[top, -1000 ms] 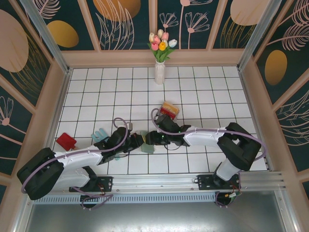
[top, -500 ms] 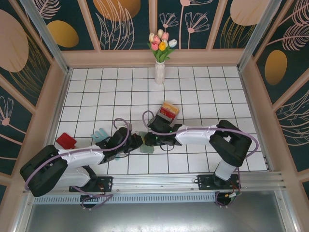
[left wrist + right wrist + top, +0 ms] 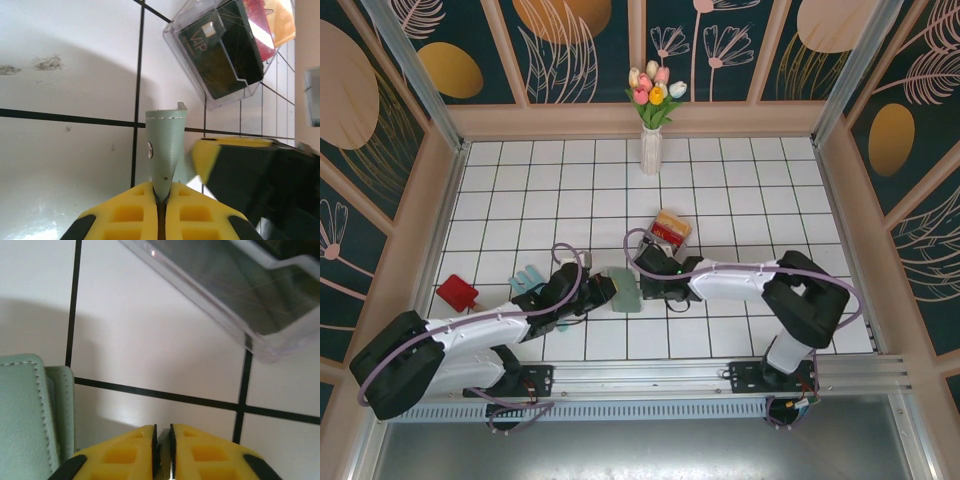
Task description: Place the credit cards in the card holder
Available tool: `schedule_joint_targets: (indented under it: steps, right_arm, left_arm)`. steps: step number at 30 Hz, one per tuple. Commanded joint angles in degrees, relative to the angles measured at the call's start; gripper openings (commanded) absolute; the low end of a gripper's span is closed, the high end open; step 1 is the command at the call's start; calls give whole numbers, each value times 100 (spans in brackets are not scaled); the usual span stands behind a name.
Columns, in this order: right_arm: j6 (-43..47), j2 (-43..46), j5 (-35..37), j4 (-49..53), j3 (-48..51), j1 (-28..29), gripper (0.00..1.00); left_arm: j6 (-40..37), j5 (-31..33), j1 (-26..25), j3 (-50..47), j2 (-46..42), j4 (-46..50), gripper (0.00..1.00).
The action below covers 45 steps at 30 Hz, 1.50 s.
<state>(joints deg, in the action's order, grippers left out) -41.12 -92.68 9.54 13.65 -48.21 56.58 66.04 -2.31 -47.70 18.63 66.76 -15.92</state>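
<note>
Pinches holder [image 3: 165,145] edge tight in left gripper [image 3: 161,192], near centre. Shows right gripper [image 3: 162,432] just right of it, jaws at a narrow slit, nothing seen between. Has cards [image 3: 260,25] farther off, in clear box [image 3: 212,102]

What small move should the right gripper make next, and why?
Probably open the right gripper and shift it toward the wallet's free flap: its jaws are shut on nothing, the left gripper pinches one flap, the wallet looks barely parted, and the cards sit in the clear box.
</note>
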Motion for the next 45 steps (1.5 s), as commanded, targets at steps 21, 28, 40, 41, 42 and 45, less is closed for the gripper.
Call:
schedule_joint_targets:
  steps: [21, 28, 40, 41, 42, 45]
  right_arm:
    - [177, 75, -2019, -580, -75, -345, 62]
    - [269, -171, -1521, -45, -316, -223, 62]
    - [140, 105, -1081, 207, -45, -241, 31]
    - [155, 119, -1152, 154, -19, -251, 28]
    - [166, 143, -1252, 78, 25, -269, 24]
    - [105, 188, -1523, -159, 160, -316, 13]
  left_arm:
    - [-186, -16, -5, 189, 452, -28, 0]
    - [-189, 10, -11, 193, 390, 26, 0]
    - [-223, 47, -11, 198, 363, 105, 0]
    - [-221, 46, -5, 210, 357, 113, 0]
    - [-226, 45, -6, 219, 355, 126, 0]
    - [-257, 55, -9, 220, 338, 152, 0]
